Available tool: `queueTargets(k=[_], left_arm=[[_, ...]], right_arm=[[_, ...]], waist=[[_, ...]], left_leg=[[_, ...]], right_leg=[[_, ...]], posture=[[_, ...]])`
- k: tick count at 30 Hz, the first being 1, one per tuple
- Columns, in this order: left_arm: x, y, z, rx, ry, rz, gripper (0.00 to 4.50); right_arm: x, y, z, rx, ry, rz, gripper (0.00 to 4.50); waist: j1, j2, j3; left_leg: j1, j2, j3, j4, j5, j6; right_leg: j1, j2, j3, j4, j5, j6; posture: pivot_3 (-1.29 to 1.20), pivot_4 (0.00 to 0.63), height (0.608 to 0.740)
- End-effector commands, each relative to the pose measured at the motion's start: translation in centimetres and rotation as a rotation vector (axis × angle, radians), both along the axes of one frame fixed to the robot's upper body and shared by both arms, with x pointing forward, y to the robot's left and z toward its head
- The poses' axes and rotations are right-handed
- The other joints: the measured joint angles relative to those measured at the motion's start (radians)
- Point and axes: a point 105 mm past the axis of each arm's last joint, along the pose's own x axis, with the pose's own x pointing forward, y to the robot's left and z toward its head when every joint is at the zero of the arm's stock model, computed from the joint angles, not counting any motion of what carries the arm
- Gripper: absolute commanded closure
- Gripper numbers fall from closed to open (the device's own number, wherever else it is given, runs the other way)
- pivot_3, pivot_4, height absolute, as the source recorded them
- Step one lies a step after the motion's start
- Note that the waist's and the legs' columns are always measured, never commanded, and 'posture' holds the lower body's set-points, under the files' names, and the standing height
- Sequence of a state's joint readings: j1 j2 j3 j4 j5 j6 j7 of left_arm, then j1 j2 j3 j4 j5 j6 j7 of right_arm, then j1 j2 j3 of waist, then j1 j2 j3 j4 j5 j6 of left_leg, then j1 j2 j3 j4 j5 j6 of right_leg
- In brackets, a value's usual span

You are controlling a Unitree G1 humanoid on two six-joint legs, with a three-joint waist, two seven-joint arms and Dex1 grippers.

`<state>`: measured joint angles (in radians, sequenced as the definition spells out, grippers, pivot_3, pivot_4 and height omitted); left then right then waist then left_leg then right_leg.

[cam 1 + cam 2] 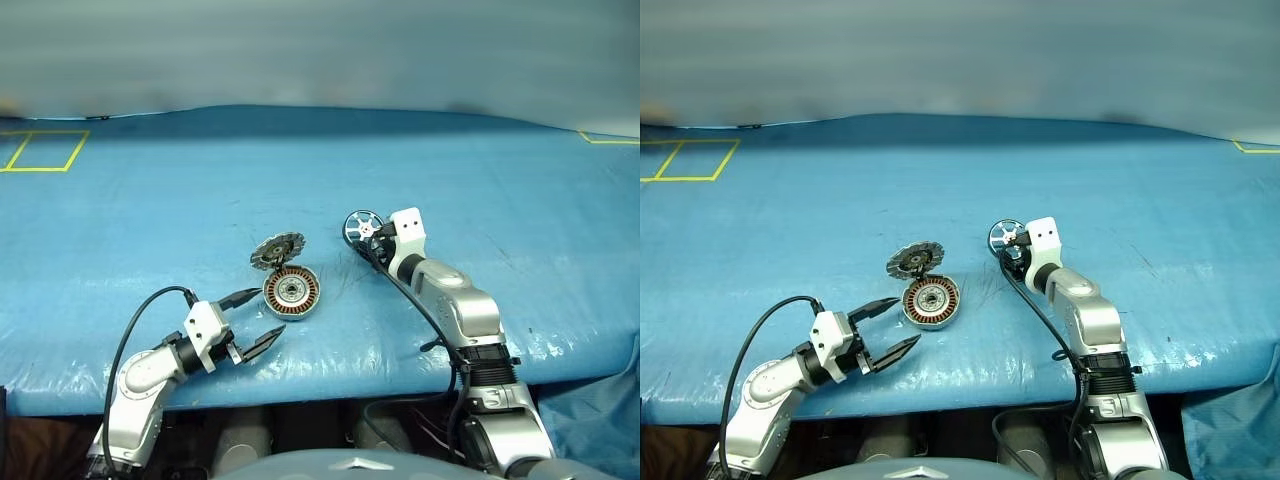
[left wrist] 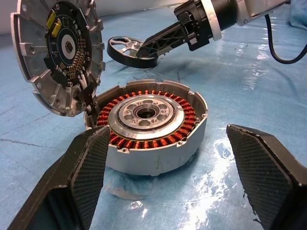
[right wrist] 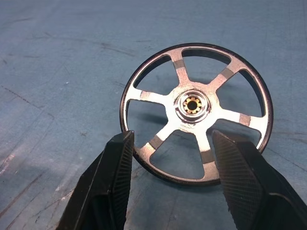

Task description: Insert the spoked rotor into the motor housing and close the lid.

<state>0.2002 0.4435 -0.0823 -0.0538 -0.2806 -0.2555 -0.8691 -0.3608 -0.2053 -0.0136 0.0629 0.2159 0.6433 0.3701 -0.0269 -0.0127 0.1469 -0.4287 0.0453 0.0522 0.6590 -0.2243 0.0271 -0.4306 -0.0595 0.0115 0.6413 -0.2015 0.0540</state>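
From the head camera I see the motor housing [image 1: 292, 292] near the front edge of the blue tabletop [image 1: 480, 180], its lid [image 1: 276, 249] tilted open behind it. My left gripper [image 1: 253, 320] sits just beside the housing, fingers spread wide and empty. On the left wrist view the copper windings [image 2: 144, 139] are exposed. On the right wrist view my right gripper [image 3: 172, 165] is part open around the rim of the spoked rotor [image 3: 195, 114] — still resting on the cloth, well right of the housing.
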Motion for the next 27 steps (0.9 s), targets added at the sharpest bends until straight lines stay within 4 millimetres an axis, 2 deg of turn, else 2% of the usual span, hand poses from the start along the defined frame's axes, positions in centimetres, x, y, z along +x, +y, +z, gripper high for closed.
queueTargets(k=[1,7,12,16,27], left_arm=[[-0.1,0.1,0.4,0.004,-0.028,-0.001,0.38],[-0.1,0.1,0.3,0.008,-0.022,-0.004,0.38],[-0.1,0.0,0.2,0.011,-0.022,-0.004,0.38],[-0.1,0.1,0.2,0.012,-0.021,-0.002,0.38],[-0.2,0.1,0.1,0.014,-0.015,0.003,0.38]], right_arm=[[0.1,0.1,1.5,0.107,-0.029,-0.014,1.79],[0.1,0.2,2.2,0.231,-0.016,-0.026,1.79],[0.1,-0.1,1.7,0.202,0.0,-0.037,1.79],[0.0,-0.4,0.9,0.098,-0.002,-0.027,1.79],[0.1,-0.4,1.0,0.132,-0.003,-0.038,1.79]], waist=[[0.0,0.0,0.0],[0.0,0.0,0.0],[0.0,0.0,0.0],[0.0,0.0,0.0],[-0.001,0.0,0.0]], left_leg=[[0.0,0.0,0.0,0.0,0.0,0.0],[0.0,0.0,-0.001,0.0,0.0,0.0],[0.0,0.0,-0.001,0.0,0.0,0.0],[0.0,0.0,-0.001,0.0,0.0,0.0],[0.0,0.0,-0.002,0.0,0.0,0.0]], right_leg=[[0.0,0.0,0.0,0.0,0.0,0.0],[0.0,0.0,0.0,0.0,0.0,0.0],[0.0,0.0,0.0,0.0,0.0,0.0],[0.0,0.0,0.0,0.0,0.0,0.0],[0.0,0.0,0.0,0.0,0.0,0.0]], posture=[[0.0,0.15,0.74],[0.0,0.15,0.74],[0.0,0.15,0.74],[0.0,0.15,0.74],[0.0,0.15,0.74]])
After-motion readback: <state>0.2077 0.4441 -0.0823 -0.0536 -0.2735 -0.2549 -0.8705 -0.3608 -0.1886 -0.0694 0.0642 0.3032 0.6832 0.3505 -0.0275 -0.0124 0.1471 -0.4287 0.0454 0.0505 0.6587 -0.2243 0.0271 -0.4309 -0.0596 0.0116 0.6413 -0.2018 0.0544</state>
